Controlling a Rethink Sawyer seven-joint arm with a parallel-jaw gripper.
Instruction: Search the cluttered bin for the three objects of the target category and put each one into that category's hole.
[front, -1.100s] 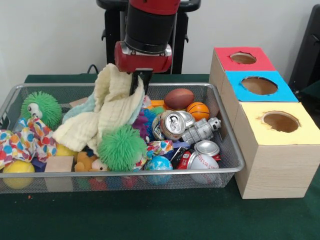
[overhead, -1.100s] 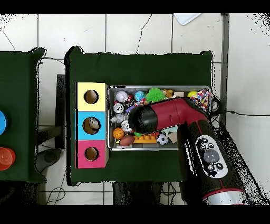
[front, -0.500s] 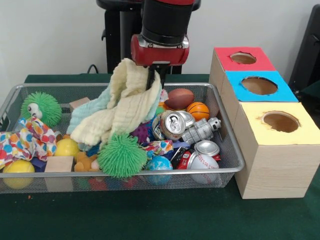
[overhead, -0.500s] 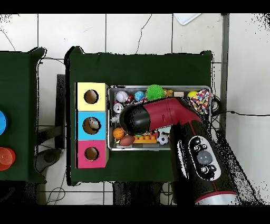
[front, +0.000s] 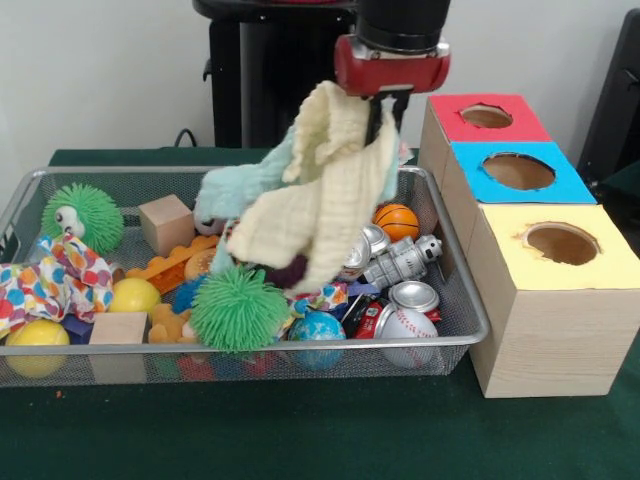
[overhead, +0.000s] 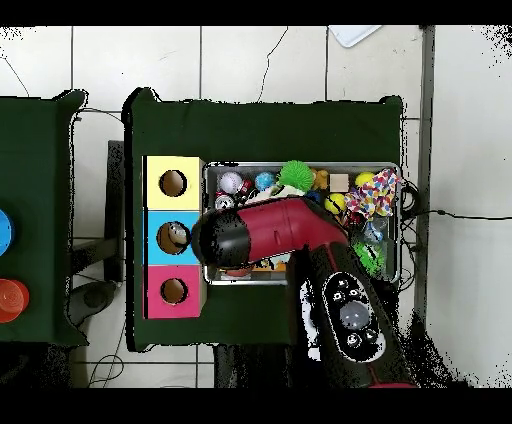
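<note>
— Cloth (front: 320, 200) first: where is it?

— Pale yellow, hanging from the gripper (front: 385, 108) above the wire bin (front: 455, 290), toward the bin's 1 o'clock corner in the front view. The fingers are pinched shut on its top fold, so the rest drapes down and its low end hangs just over the cans (front: 412, 296).

— Why carry it so high?

— Likely so it clears the bin's rim on the way to the boxes at 3 o'clock — red (front: 485, 116), blue (front: 518, 171), yellow (front: 560, 243), each with a hole on top.

— Which hole?

— Can't tell. From overhead the arm (overhead: 275, 230) ends beside the blue box (overhead: 173, 238).

— Risk?

— A trailing corner could snag the green spiky ball (front: 238, 307) on the bench-side clutter.
</note>
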